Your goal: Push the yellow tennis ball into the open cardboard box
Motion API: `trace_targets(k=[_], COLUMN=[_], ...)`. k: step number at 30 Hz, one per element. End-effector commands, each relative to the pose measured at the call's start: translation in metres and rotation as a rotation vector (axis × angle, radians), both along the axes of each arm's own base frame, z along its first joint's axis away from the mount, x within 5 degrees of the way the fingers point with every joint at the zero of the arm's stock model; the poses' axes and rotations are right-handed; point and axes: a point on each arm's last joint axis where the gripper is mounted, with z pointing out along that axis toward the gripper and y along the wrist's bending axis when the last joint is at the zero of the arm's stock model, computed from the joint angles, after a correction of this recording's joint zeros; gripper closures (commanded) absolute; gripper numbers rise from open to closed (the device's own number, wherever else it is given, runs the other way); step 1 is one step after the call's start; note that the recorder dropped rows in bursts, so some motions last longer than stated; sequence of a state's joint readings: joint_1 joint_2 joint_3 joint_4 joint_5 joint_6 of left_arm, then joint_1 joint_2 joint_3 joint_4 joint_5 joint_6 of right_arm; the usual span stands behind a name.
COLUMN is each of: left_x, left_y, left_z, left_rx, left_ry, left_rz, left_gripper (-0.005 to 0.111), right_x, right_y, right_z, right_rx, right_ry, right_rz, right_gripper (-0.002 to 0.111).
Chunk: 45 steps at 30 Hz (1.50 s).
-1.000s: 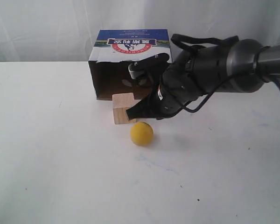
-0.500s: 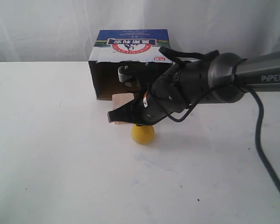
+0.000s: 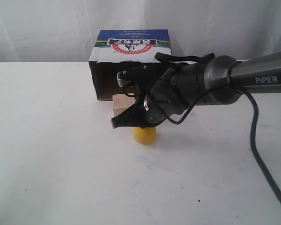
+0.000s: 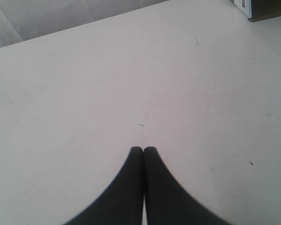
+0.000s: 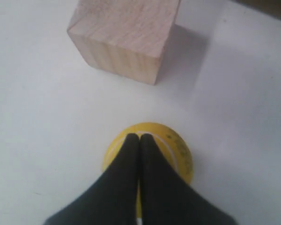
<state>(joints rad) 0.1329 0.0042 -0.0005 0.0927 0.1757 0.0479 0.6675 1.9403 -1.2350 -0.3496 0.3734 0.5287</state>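
Note:
The yellow tennis ball (image 3: 144, 136) lies on the white table, a short way in front of the open cardboard box (image 3: 131, 44), whose dark opening faces the ball. My right gripper (image 3: 115, 123) is shut with nothing in it and hangs just above the ball, its tips right over the ball's top. In the right wrist view the shut right gripper (image 5: 139, 137) covers the middle of the ball (image 5: 178, 149). Off to one side, my left gripper (image 4: 143, 149) is shut over bare table, and the exterior view does not show it.
A light wooden cube (image 3: 122, 104) stands between the ball and the box mouth, partly behind my right arm; the right wrist view shows the cube (image 5: 124, 37) just beyond the ball. A corner of the box (image 4: 267, 7) edges the left wrist view. White table (image 3: 61, 164) spreads around.
My right gripper has swung left from beside the cube and come down over the ball. The ball has barely shifted. The cube and the box stay put.

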Motion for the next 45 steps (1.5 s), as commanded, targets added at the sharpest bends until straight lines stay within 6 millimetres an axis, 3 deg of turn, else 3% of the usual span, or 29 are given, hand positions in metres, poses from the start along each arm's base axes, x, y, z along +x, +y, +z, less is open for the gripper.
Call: trace_targets(k=[1, 16, 26, 29, 37, 42, 45], left_x=[0.0, 0.0, 0.0, 0.0, 0.0, 0.0, 0.0], left_y=[0.0, 0.0, 0.0, 0.0, 0.0, 0.0, 0.0], left_z=[0.0, 0.0, 0.0, 0.0, 0.0, 0.0, 0.0], left_rx=[-0.001, -0.001, -0.001, -0.001, -0.001, -0.001, -0.001], left_ry=[-0.008, -0.008, -0.008, -0.008, -0.008, -0.008, -0.008], left_rz=[-0.007, -0.007, -0.007, -0.007, -0.007, -0.007, -0.007], left_gripper=[0.107, 0.107, 0.107, 0.107, 0.107, 0.107, 0.107], right_x=[-0.003, 0.022, 0.026, 0.028, 0.027, 0.019, 0.009], right_y=[-0.012, -0.035, -0.035, -0.034, -0.036, -0.038, -0.025], right_z=[-0.013, -0.009, -0.005, 0.008, 0.069, 0.068, 0.062], right_rx=[-0.156, -0.063, -0.04, -0.044, 0.047, 0.091, 0.084], right_ry=[0.051, -0.012, -0.05, -0.083, -0.197, -0.089, -0.026], right_rz=[0.004, -0.089, -0.069, -0.062, -0.09, -0.175, -0.083], right_gripper=[0.108, 0.108, 0.108, 0.108, 0.108, 0.108, 0.108])
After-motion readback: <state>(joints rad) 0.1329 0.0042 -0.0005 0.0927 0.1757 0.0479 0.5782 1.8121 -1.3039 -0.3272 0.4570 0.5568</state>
